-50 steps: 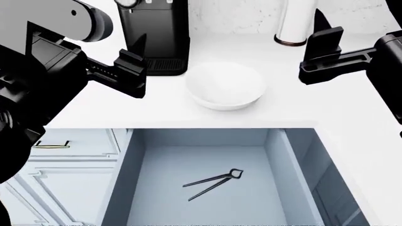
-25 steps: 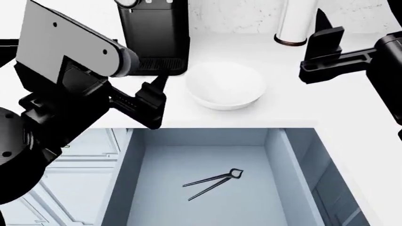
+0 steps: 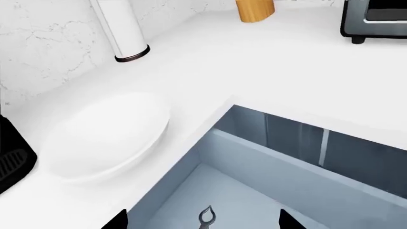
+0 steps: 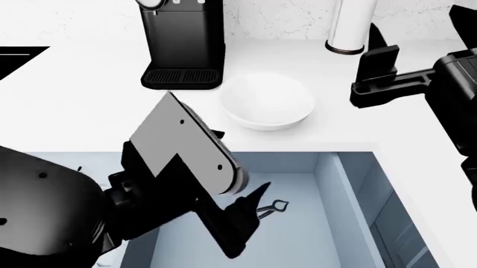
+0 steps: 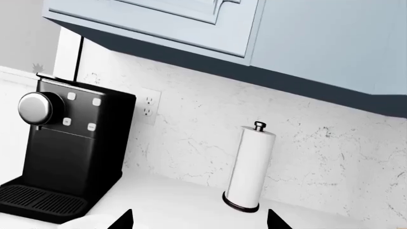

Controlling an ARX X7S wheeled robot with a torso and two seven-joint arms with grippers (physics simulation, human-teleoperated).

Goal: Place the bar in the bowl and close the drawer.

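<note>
One left gripper (image 3: 203,222) hangs over the one open drawer (image 4: 350,190), its two fingertips (image 3: 121,222) spread wide and holding nothing. One pair of thin black pincers (image 4: 274,207) lies flat on the drawer floor near the middle, with the ring end towards 1 o'clock. In the head view the left gripper's lower finger sits just beside that ring.

One white bowl (image 4: 267,100) stands on the white counter (image 4: 89,111) at 12 o'clock from the drawer, close to the counter's front edge, and nothing shows inside it. One black coffee machine (image 4: 182,39) stands at 10 o'clock from the bowl, and one paper towel roll (image 4: 350,22) at 2 o'clock from it.

One right gripper (image 5: 198,220) is held above the counter at 3 o'clock from the bowl, well apart from it. Its two fingers are also spread wide and empty.

The bar cannot be made out for certain in the three views, so its place cannot be told.
</note>
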